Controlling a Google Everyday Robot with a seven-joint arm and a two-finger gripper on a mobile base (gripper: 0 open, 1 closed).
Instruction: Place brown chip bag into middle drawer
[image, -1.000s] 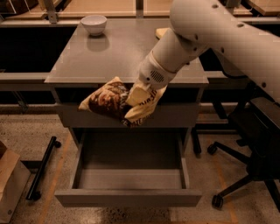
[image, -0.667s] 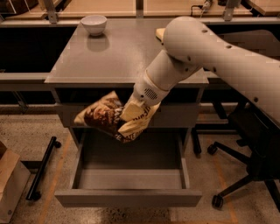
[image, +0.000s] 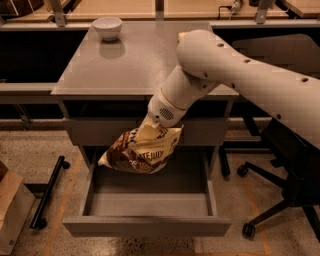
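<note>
Presently, items listed left to right, with hazards noted.

1. Cardboard box (image: 9, 210), on the floor at the far left, well apart from the work. No hazard.
2. Black floor rail (image: 47, 192), beside the desk's left leg. No hazard.
3. White bowl (image: 107, 26), on the far left corner of the desk top (image: 130, 65). Clear of the arm's path.
4. Upper drawer front (image: 95, 132), closed, directly above the opening. Hazard: the wrist sits in front of it, so a steep descent could knock wrist or bag against its lower edge.
5. Brown chip bag (image: 135, 155), in the air, tilted, over the rear of the open drawer and not touching its floor. Its left corner hangs near the left side wall. Hazard: on release, that corner may land on the slanted wall and leave the bag propped rather than flat. The crinkly film may also slip early from a narrow hold.
6. Gripper (image: 150, 136), at the bag's upper edge, fingers pinched on the bag. Hazard: letting go from this height lets a light bag tumble unpredictably.
7. Middle drawer (image: 150, 204), pulled fully out, floor bare. Hazard: a bag left standing on end could foul the closing.
8. Robot arm (image: 240, 75), reaching across the desk's right edge.
9. Office chair (image: 287, 195), right, apart.
</note>
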